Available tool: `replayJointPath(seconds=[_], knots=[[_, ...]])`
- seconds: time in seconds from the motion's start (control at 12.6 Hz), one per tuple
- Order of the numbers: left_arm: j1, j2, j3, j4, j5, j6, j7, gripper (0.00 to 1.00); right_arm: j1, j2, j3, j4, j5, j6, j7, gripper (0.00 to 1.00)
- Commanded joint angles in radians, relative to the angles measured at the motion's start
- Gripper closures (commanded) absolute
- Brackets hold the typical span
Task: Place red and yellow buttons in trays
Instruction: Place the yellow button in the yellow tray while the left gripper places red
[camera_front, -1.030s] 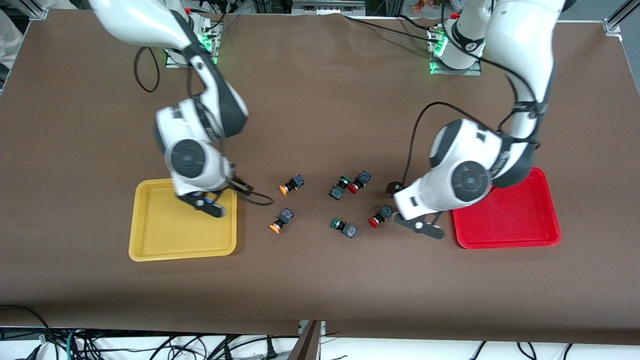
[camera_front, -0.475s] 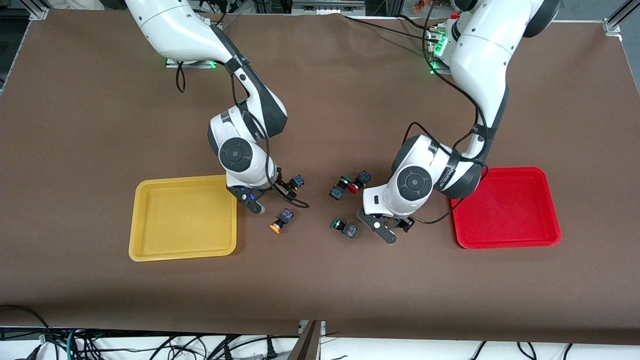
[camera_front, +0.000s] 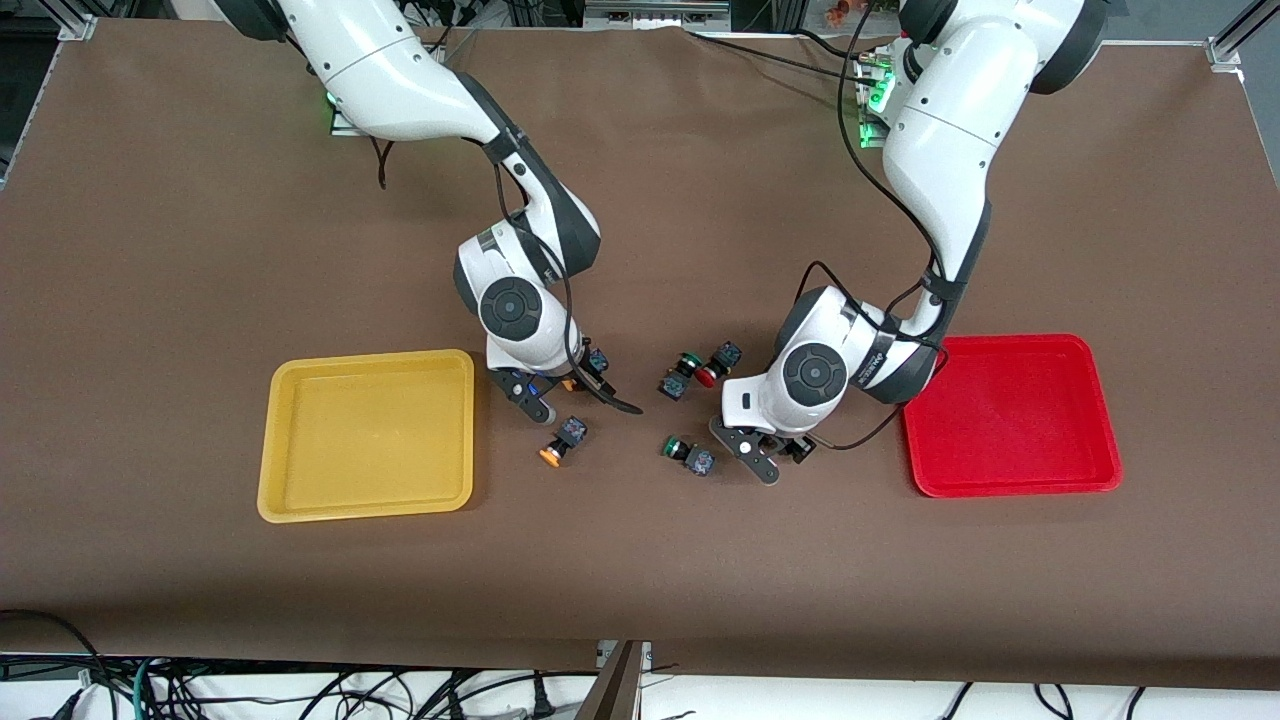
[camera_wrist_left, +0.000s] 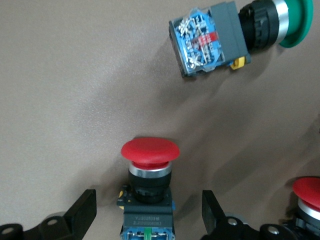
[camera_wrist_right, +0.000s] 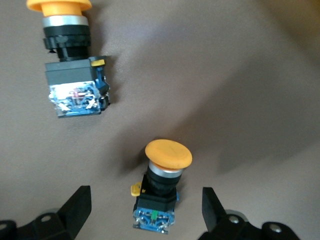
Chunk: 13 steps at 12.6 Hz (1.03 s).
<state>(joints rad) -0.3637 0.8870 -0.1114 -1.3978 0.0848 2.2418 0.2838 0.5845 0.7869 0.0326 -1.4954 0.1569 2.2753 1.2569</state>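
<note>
1. The yellow tray (camera_front: 365, 440) lies toward the right arm's end of the worktop (camera_front: 640, 580), with nothing in it.
2. We see the right gripper (camera_front: 540, 392) low over the worktop just beside that tray. In the right wrist view its jaws are spread wide on either side of a yellow button (camera_wrist_right: 159, 187), touching neither side of it.
3. The second yellow button (camera_front: 563, 441) lies nearer the front camera, close by, on its side.
4. Two green-capped switches (camera_front: 680, 374) (camera_front: 690, 454) sit mid-worktop, and a red button (camera_front: 716, 366) is just beside the farther one.
5. The left gripper (camera_front: 765, 455) is down near the red tray. In the left wrist view its jaws stand wide with the other red button (camera_wrist_left: 148, 170) between them, gaps showing on both sides.
6. The red tray (camera_front: 1010, 420) lies toward the left arm's end, also bare.
7. The worktop is covered in plain brown; cables (camera_front: 400, 695) hang tangled under its near edge.
</note>
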Motion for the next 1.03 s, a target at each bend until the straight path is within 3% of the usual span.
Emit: replayJointPath(seconds=[0.0,0.24,0.32,0.48,0.71,0.95], knots=[[0.008,-0.022,-0.002,-0.020,0.026,0.009,0.015,0.92,0.011,0.026,-0.008,0.012,0.020,0.016,0.002,0.46],[0.025,-0.071,-0.001,-0.011,0.024,-0.054,0.028,1.00,0.014,0.046,-0.008,0.012,0.018,0.030,-0.017,0.90],[0.044,-0.103,0.001,0.002,0.026,-0.129,0.034,1.00,0.014,0.045,-0.008,0.014,0.013,0.029,-0.019,0.95],[0.122,-0.172,-0.001,0.006,0.026,-0.239,0.122,1.00,0.000,-0.001,-0.013,0.015,0.010,-0.011,-0.060,0.96],[0.264,-0.230,0.002,0.003,0.027,-0.431,0.314,1.00,-0.131,-0.093,-0.019,0.049,0.020,-0.253,-0.369,0.96],[0.406,-0.195,0.010,-0.039,0.030,-0.449,0.437,0.90,-0.268,-0.110,-0.054,0.058,-0.003,-0.404,-0.693,0.96]])
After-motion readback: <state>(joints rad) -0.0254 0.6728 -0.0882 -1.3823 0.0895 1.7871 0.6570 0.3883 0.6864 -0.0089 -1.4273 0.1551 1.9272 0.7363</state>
